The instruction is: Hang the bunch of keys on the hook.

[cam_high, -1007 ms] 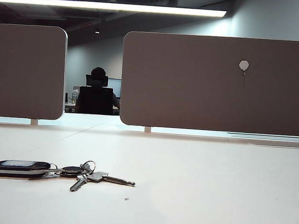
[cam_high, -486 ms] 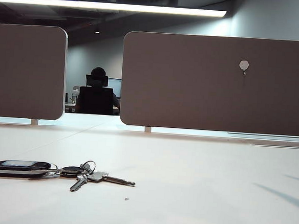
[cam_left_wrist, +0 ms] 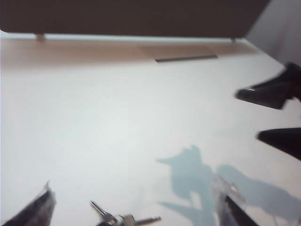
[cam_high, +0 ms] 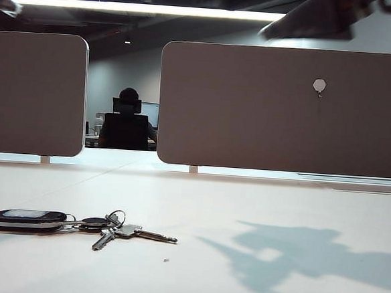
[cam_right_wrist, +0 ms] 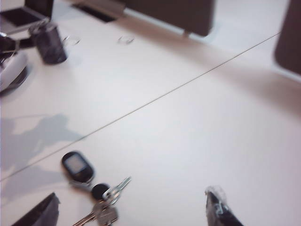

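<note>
An open-plan office is showing behind the scene, with a long ceiling light (cam_high: pixel 151 8) glowing overhead and a seated person (cam_high: pixel 125 120) facing a monitor in the gap between two grey divider panels (cam_high: pixel 285 109). The pale worktop (cam_high: pixel 258 204) is stretching across the whole foreground, and blue-grey arm shadows are lying on its right half. The right end effector (cam_right_wrist: pixel 131 207) is hanging high above the worktop, appearing in the exterior view only as a dark blurred shape at the upper right; its fingers are standing wide apart and gripping nothing. The left end effector (cam_left_wrist: pixel 136 207) is hovering over the left part of the worktop, barely entering the exterior view at the upper left corner, its fingers likewise spread with nothing between them. The bunch of keys (cam_high: pixel 76 223) is lying flat on the worktop at the near left, fob to the left and silver keys fanned to the right. The hook (cam_high: pixel 318 85) is sitting on the right panel, bare.
</note>
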You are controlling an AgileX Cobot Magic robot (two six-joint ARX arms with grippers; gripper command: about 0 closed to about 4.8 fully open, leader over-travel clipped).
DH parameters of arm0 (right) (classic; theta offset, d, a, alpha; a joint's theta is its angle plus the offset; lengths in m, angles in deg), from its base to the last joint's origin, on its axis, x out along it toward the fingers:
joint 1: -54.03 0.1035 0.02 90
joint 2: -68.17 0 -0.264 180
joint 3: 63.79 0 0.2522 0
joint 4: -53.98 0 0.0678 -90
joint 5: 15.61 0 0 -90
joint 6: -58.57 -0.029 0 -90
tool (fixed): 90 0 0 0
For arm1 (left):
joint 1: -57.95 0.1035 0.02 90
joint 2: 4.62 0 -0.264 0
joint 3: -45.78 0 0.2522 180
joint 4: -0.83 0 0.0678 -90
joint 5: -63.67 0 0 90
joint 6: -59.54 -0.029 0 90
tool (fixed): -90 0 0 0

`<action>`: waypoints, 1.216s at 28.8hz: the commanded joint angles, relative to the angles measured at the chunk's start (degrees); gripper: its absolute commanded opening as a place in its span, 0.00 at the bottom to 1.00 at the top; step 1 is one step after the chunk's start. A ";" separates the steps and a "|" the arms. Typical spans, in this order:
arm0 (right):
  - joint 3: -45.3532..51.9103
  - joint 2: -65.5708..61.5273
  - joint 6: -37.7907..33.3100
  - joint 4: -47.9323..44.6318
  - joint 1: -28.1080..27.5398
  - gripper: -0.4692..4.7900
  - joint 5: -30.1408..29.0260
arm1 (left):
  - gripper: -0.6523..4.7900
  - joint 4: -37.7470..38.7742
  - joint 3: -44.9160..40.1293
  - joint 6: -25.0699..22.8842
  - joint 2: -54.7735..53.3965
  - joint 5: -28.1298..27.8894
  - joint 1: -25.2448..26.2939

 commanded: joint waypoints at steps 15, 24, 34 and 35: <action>-12.55 -37.29 -0.42 -7.37 7.32 0.82 -2.67 | 1.00 15.23 0.07 -9.40 -3.28 -19.82 -10.95; -12.55 -41.99 -0.04 -5.03 9.29 0.68 0.68 | 1.00 15.26 0.07 -9.42 -3.26 -20.46 -10.95; -12.59 -43.93 -1.01 -8.72 9.33 0.68 1.31 | 1.00 15.56 0.04 -9.42 -3.26 -20.46 -10.95; -12.59 -44.02 -1.22 -8.90 9.33 0.67 1.31 | 1.00 15.82 0.04 -9.42 -3.26 -20.46 -10.95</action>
